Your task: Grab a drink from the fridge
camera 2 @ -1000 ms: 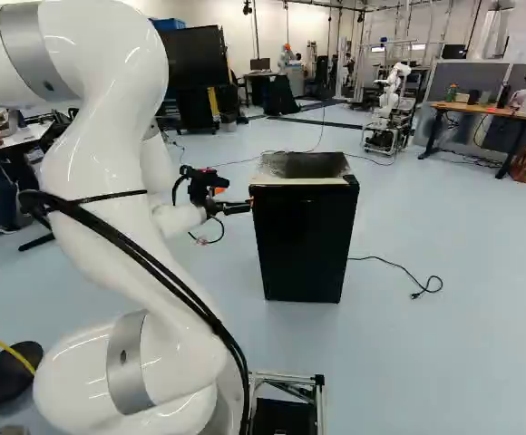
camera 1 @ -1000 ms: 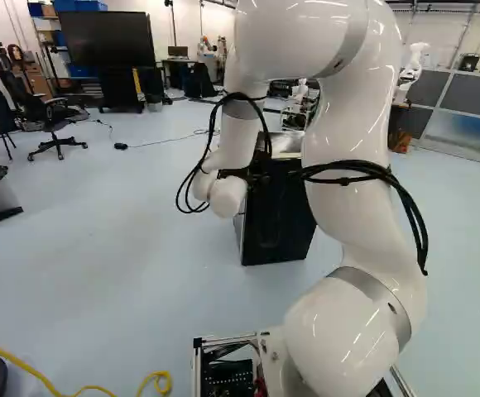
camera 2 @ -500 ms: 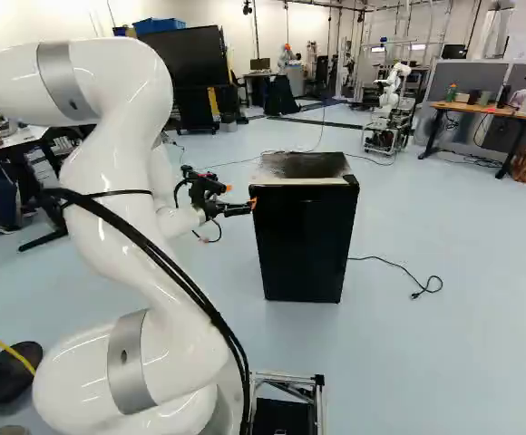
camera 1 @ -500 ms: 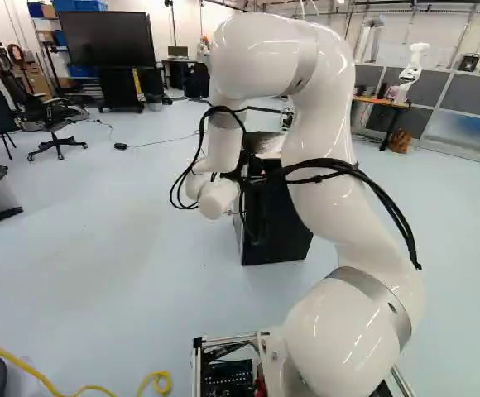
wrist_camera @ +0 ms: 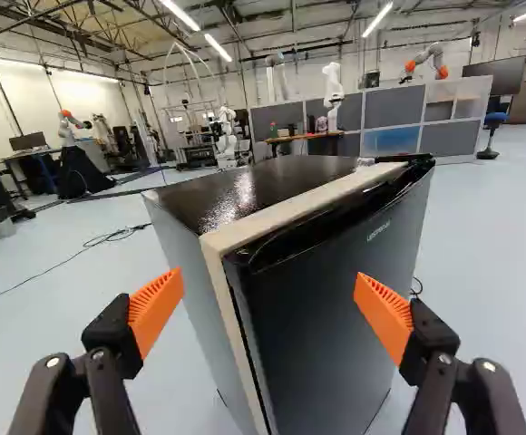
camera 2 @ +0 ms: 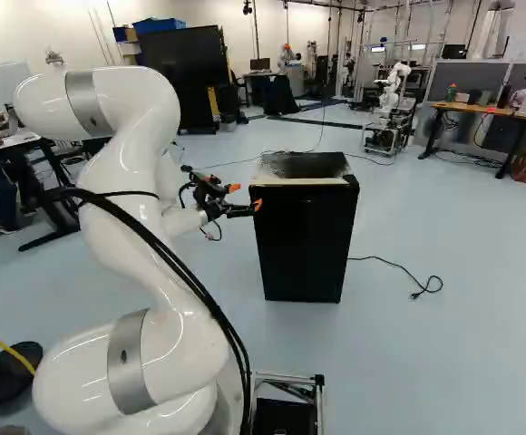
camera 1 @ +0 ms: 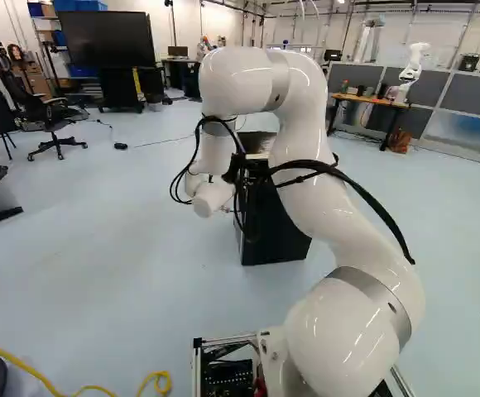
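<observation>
In the right base view my gripper [camera 2: 246, 197] is by the upper side edge of the small black fridge [camera 2: 304, 245], at the fridge's left there. Seen from the wrist, the gripper [wrist_camera: 267, 288] stands wide open with nothing gripped. The fridge's front corner is ahead, between the two orange pads as seen. Its dark door [wrist_camera: 322, 308] appears closed against the light frame [wrist_camera: 236, 317], with a thin dark seam along one edge. The left base view shows the fridge [camera 1: 277, 231] partly behind my arm. No drink is visible; the fridge's inside is hidden.
A cable [camera 2: 399, 270] lies on the floor beside the fridge. Farther back stand a wooden desk [camera 2: 490, 111], a large screen [camera 1: 108, 37], an office chair [camera 1: 51, 116] and another robot [camera 2: 390, 86]. A yellow cable [camera 1: 83, 387] lies near the base.
My arm's upper part has lowered and shifted left in the left base view. In the right base view the gripper has turned and moved slightly right. Fridge and base have not moved.
</observation>
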Available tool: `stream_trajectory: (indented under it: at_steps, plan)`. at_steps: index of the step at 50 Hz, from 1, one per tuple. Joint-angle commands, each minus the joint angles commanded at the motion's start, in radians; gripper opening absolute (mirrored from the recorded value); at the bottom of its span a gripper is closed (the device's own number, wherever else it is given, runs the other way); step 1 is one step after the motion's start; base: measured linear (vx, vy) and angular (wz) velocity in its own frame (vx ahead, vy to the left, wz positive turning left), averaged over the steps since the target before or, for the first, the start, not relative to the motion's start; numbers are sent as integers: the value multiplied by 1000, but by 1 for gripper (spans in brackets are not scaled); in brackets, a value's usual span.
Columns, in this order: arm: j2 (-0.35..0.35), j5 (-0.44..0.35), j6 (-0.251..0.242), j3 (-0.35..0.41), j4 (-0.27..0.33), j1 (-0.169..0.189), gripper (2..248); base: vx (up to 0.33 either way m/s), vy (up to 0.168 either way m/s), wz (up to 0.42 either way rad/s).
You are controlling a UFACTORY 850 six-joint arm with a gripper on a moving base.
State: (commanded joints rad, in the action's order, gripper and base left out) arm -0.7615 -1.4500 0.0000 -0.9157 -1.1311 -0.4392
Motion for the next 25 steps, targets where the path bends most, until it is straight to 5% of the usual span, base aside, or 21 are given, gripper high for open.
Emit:
stream_trajectory:
  at_steps: [25]
  plan:
    - [-10,2,0,-16,-3,18,247,0,0,0]
